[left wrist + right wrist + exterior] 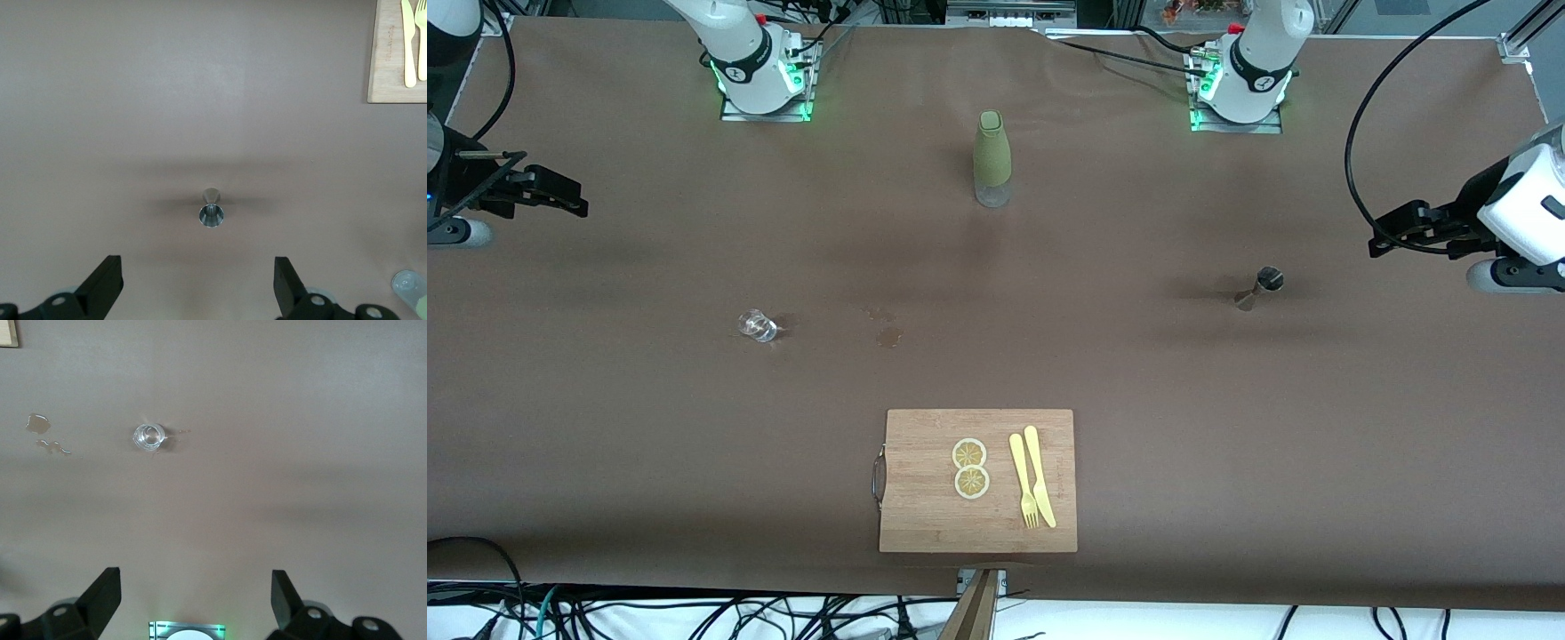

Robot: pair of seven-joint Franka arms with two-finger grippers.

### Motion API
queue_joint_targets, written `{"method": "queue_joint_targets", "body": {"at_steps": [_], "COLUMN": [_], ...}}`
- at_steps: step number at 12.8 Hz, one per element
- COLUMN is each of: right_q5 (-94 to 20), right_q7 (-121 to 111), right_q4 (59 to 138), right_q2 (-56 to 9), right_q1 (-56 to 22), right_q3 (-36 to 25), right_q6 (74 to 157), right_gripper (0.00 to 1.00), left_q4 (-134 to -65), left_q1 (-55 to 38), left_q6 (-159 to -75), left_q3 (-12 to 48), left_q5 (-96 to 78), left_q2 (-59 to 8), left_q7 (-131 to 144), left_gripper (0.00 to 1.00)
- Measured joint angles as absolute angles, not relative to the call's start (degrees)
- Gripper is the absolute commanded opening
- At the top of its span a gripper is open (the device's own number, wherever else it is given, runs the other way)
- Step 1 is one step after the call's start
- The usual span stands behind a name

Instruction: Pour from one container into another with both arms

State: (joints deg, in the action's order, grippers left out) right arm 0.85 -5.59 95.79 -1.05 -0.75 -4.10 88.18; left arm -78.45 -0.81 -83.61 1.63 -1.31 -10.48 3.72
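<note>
Both arms wait at the table's ends, each gripper spread wide and empty.

The glass tumbler (757, 325) stands upright on the brown table (1227, 444) toward the right arm's end, with the right gripper (560, 197) raised near that edge. The silver jigger (1261, 287) stands toward the left arm's end, seemingly upright, and the left gripper (1392, 238) hangs close by. A small wet patch (887, 333) lies beside the tumbler; 1 green-sleeved bottle (991, 158) stands between the bases.

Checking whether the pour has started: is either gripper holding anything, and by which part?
Nothing is held. The left gripper hangs open over the jigger; the right gripper is open above the table, the glass tumbler untouched.
</note>
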Motion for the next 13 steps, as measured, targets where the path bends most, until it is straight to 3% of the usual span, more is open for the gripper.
{"method": "queue_joint_targets", "body": {"at_steps": [5,9,13], "right_q5": [0.8,0.0,-8.1], "right_q7": [-6.1,-16.0,-34.0], "right_q4": [95.8,95.8,95.8], "right_q2": [-1.2,-1.4,-3.4], "right_q1": [-0.8,-0.7,-0.3], "right_q3": [-4.1,-4.9,-10.0], "right_q6": [87.9,87.7,87.7], "right_gripper": [1.00,1.00,1.00], "left_q4": [-78.0,-78.4,-81.5], "left_q1": [1.5,3.0,3.8], "left_q6": [-83.5,-83.2,-83.0], "left_q3": [0.3,-6.6,-13.7], "left_q5": [-1.3,-3.4,-15.8], "left_q2": [-11.1,-13.2,-16.1], "left_q7": [3.0,-16.1,-39.7], "left_gripper": [1.00,1.00,1.00]}}
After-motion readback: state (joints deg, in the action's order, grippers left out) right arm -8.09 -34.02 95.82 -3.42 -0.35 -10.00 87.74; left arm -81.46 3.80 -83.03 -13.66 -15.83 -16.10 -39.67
